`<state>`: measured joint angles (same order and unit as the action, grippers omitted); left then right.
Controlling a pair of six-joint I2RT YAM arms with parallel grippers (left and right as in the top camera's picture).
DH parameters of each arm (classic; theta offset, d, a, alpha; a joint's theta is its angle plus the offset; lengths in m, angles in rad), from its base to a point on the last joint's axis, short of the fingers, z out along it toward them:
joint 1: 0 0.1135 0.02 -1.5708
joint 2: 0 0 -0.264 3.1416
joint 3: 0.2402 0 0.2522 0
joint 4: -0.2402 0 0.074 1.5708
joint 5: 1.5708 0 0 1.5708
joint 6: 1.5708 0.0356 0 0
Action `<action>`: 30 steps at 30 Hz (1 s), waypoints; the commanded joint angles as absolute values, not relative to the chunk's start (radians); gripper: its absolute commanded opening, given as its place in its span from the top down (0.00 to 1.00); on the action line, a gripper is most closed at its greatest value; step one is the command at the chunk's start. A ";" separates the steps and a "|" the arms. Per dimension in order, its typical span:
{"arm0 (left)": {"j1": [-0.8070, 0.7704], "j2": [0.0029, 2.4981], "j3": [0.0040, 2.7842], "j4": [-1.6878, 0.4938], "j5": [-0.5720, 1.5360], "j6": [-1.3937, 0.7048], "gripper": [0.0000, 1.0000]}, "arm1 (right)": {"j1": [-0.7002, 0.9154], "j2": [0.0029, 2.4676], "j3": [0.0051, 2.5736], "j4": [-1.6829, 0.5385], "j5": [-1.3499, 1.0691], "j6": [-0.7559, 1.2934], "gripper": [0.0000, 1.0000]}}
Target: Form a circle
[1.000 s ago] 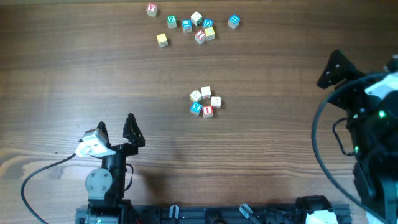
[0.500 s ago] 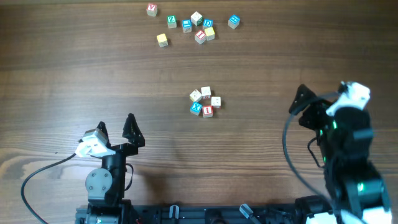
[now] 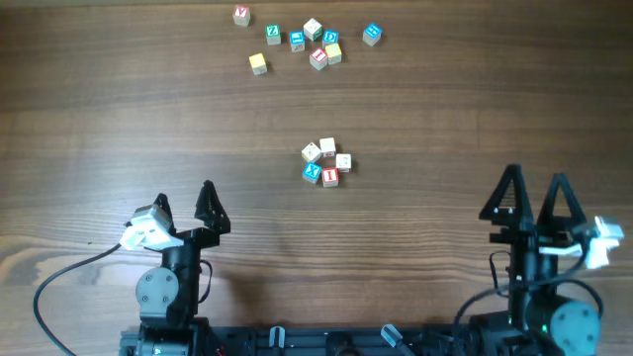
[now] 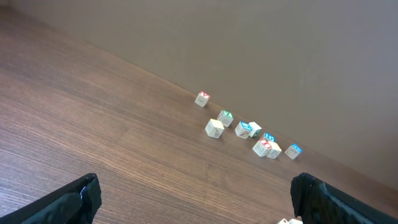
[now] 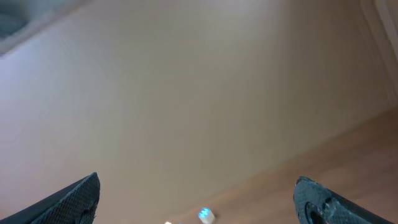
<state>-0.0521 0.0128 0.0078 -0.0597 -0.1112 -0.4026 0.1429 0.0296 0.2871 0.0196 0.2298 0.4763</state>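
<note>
Tabletop (image 3: 148,119): five-cube circle (image 3: 326,161), perhaps nine strays (image 3: 313,30)

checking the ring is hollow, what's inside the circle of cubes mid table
Only a tiny gap of bare table shows inside the circle; no cube sits there. Nothing covers it from overhead.

Robotics lab set-up; wood-grain surface (image 3: 109,109); left arm (image 3: 163,287) and right arm (image 3: 569,321) mounted at its near edge; black cable (image 3: 47,282) trailing loose from the left arm; plain beige wall (image 4: 261,43) behind; loose lettered cubes (image 3: 258,63) and a ring of cubes (image 3: 329,177) as props.
</note>
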 commanded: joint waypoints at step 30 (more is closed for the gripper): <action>-0.046 0.006 0.006 -0.062 -0.118 -0.401 0.00 | 0.112 0.004 0.006 0.027 0.236 0.481 0.00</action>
